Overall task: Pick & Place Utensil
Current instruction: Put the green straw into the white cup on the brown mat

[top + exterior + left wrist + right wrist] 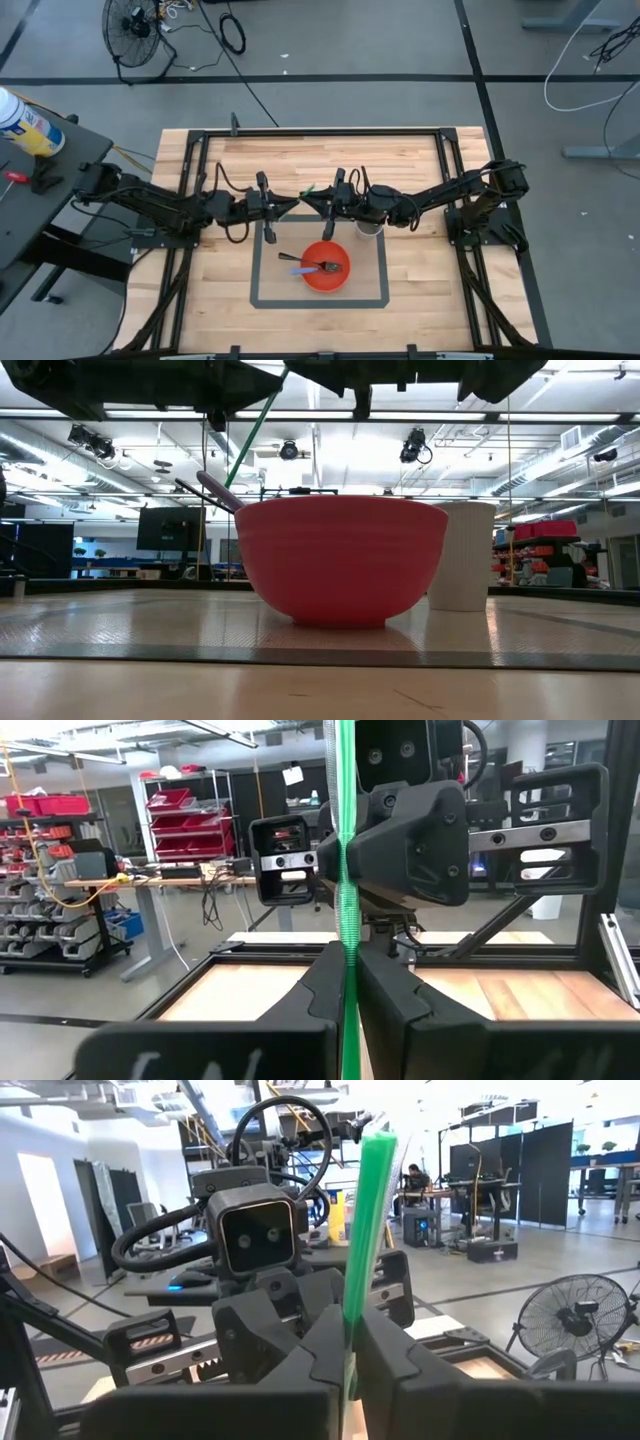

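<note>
While both arms meet above the bench's (pixel 420 290) middle, the left gripper (pixel 285 206) and right gripper (pixel 313 204) each have fingers clamped on one thin green utensil (pixel 346 910), its long axis upright between them. Slim, flat, bright green plastic, it hangs above and just far of the red bowl (pixel 324 266), which already holds a grey utensil (pixel 300 262); a white cup (pixel 368 229) stands right

Robotics lab, shelving with red bins (pixel 185 818), workbenches, floor fan (pixel 133 30)
</note>
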`<state>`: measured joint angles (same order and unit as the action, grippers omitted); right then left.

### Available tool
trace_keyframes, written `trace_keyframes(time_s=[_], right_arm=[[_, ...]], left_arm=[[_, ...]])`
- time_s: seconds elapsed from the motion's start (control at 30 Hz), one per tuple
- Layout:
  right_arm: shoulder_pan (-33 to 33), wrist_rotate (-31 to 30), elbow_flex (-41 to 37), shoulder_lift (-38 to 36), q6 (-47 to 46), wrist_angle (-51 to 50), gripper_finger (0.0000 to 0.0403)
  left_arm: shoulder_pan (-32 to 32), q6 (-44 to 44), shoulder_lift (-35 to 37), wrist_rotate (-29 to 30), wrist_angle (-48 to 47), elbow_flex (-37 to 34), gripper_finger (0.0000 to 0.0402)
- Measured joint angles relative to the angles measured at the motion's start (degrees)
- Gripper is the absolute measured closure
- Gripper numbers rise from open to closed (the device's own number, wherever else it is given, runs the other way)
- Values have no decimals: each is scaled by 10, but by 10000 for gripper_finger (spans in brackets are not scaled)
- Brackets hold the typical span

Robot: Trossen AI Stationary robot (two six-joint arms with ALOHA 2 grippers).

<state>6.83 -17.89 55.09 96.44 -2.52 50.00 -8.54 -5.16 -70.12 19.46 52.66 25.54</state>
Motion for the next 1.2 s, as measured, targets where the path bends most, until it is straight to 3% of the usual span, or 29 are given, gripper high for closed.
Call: trace_keyframes(time_s=[0.13,0.3,0.43,0.6,0.73,0.97,1.2], right_arm=[[0,-2,0,0,3,-1,386],[0,-5,0,0,19,1,386],[2,-7,0,-14,24,-26,388],[33,-68,0,-93,64,-171,384],[75,-105,-1,-188,74,-278,384],[134,-128,0,-355,-4,-517,383],[144,-174,0,-397,-89,-702,383]], left_arm=[[-1,4,0,-1,-5,0,365],[-11,16,23,-1,-43,0,300],[-31,15,74,19,-138,0,236],[-60,35,160,71,-323,0,189],[-78,62,210,115,-394,0,180],[-104,167,233,116,-521,0,190],[-110,166,233,116,-510,0,200]])
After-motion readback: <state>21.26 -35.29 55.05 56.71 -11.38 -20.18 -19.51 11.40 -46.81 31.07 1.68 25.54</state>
